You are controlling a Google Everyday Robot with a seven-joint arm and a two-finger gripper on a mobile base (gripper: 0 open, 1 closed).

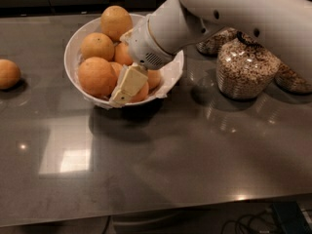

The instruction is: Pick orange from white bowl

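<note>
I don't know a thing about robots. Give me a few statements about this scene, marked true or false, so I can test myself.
1. The gripper reaches down at the front of the white bowl, among the fruit. True.
2. The bowl is empty. False: it holds several oranges.
3. A lone orange lies on the table outside the bowl, at the picture's left. True.
4. The glass jars stand at the picture's left of the bowl. False: they stand on its right, behind the arm.
5. The big orange hangs in the air above the bowl. False: it sits in the bowl, just left of the gripper.
</note>
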